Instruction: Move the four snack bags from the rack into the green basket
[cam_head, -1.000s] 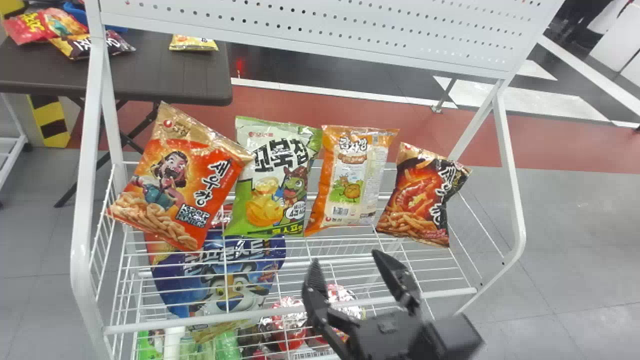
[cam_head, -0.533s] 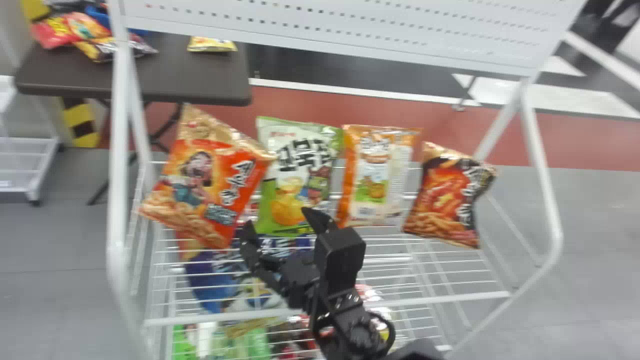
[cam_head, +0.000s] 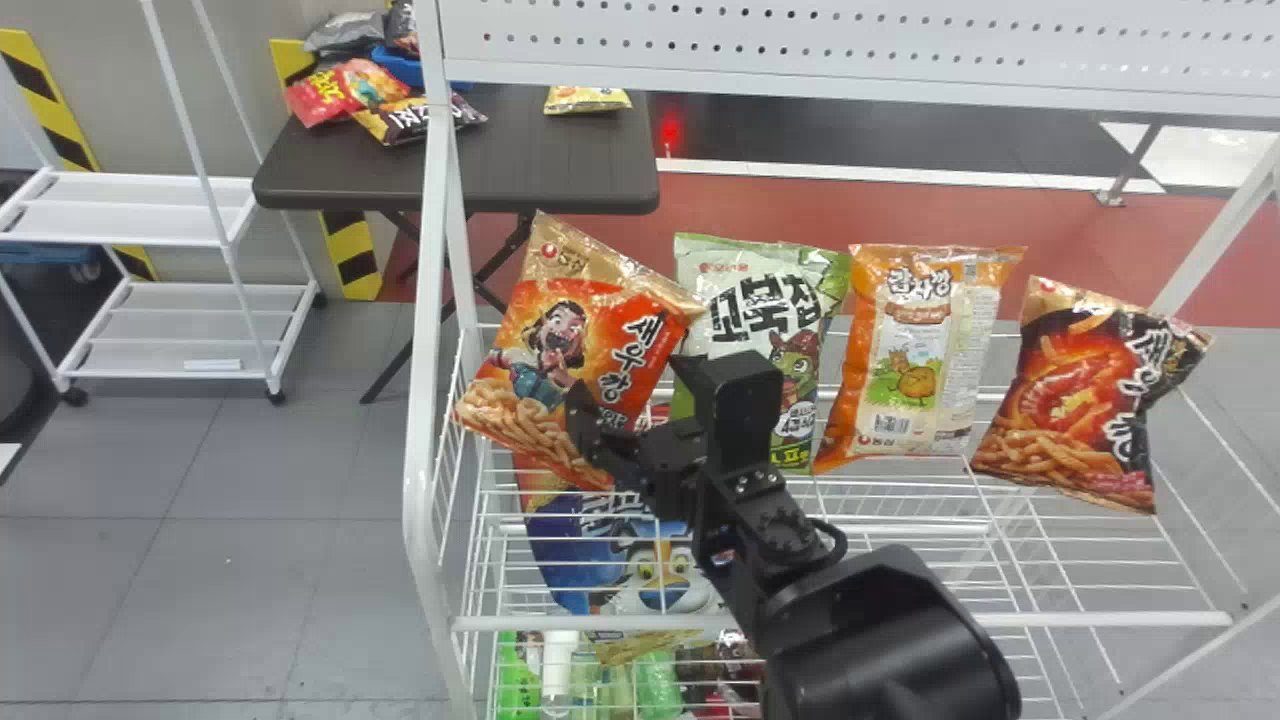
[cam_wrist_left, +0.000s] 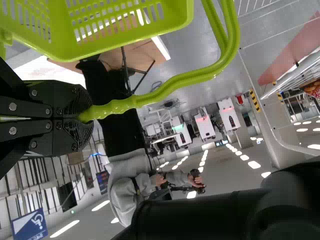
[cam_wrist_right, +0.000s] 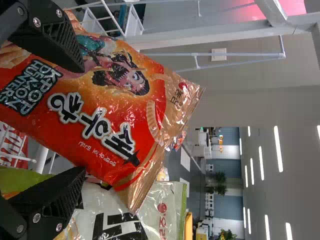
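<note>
Your empty, wide-open black right gripper (cam_wrist_right: 82, 120) has swung to the orange-red foil snack bag (cam_head: 600, 330), left end of the white wire rack (cam_head: 1100, 619), so grasp looks next; black left gripper (cam_wrist_left: 90, 115) clamps the green plastic basket (cam_wrist_left: 177, 15) by its handle.

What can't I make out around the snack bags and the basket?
- Head view: part of the green snack bag, behind the right arm.
- Right wrist view: the red bag's lower end, cut off by the left edge; whether the right gripper touches it, as one finger overlaps its front.
- Left wrist view: the green basket's contents, cut off by the top edge.
</note>
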